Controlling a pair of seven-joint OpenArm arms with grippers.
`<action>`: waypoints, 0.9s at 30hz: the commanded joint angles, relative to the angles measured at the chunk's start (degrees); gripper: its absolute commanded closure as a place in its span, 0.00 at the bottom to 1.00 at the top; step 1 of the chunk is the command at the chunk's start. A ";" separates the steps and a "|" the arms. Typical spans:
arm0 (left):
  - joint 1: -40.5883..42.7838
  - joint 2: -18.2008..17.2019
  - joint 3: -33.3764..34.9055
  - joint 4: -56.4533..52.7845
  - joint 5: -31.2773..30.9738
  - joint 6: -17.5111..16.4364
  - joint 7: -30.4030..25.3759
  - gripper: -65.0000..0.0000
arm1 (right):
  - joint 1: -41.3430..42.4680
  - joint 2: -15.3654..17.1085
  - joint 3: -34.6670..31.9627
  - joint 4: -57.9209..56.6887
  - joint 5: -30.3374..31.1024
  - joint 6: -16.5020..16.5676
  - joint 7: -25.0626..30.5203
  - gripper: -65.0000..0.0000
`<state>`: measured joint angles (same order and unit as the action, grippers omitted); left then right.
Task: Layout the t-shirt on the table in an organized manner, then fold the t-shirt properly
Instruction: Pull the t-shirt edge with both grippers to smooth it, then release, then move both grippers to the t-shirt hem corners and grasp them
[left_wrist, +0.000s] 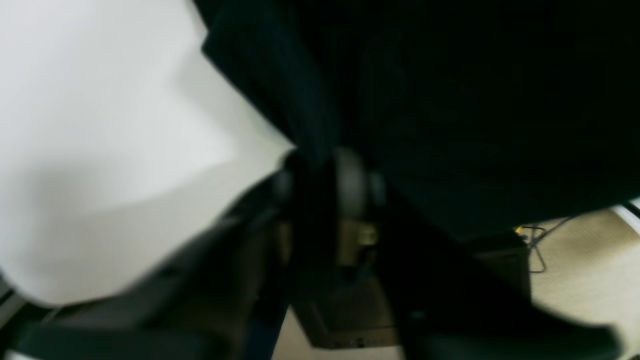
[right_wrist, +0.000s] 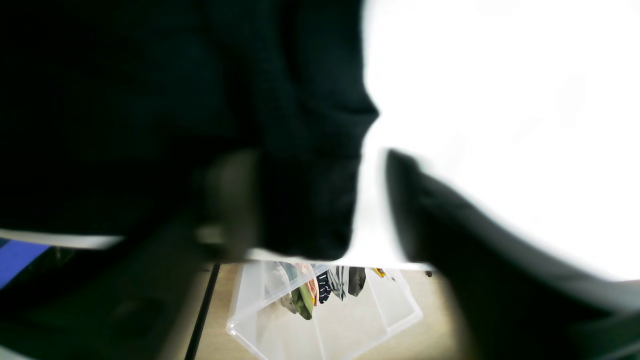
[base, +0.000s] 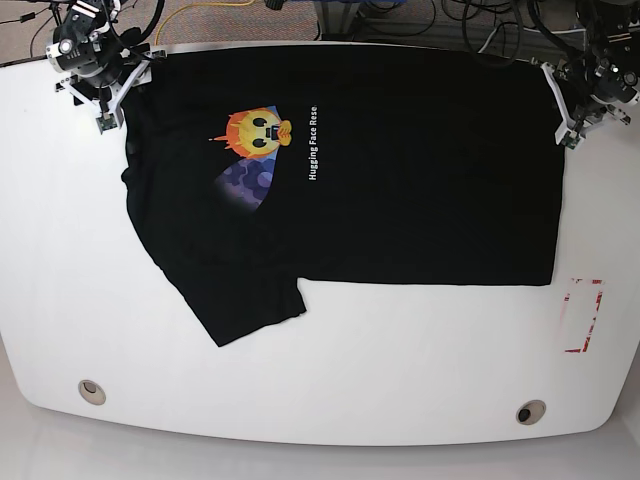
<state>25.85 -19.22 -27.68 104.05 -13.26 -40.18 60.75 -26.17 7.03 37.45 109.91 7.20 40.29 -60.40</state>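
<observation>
While cables (base: 450, 18) crowd behind, t-shirt (base: 400, 170) covers table (base: 330, 370).

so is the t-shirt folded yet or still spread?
Spread. The t-shirt lies flat and print-up on the table, with one sleeve sticking out toward the near edge; no fold made yet.

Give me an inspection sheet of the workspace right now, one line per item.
Surface: white table, two grommet holes, red rectangle mark near one end.
Job's things: black t-shirt spread flat, print up, one sleeve angled out, far edge at the table's rim.
Clutter: nothing seen.
Grippers: left gripper and right gripper at the shirt's far corners; right jaws parted, left unclear.
Cables: tangle on the floor beyond the table.
Surroundings: clear bin of clothes on the floor.
</observation>
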 joint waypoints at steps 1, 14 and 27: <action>-1.71 -0.86 -0.41 0.96 -0.41 0.18 -0.05 0.59 | 0.81 0.75 0.39 1.61 -0.39 -0.29 0.49 0.16; -8.04 -0.86 -0.41 7.82 -0.77 0.18 5.67 0.43 | 4.42 3.04 4.09 5.30 0.05 -0.29 0.49 0.00; -22.99 -0.43 -4.36 7.20 -0.15 0.18 6.02 0.44 | 17.69 3.57 -1.10 2.31 -0.30 -0.29 0.49 0.00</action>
<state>5.58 -18.79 -31.79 110.80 -12.80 -39.94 67.99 -11.27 9.67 36.82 112.90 6.48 40.12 -60.62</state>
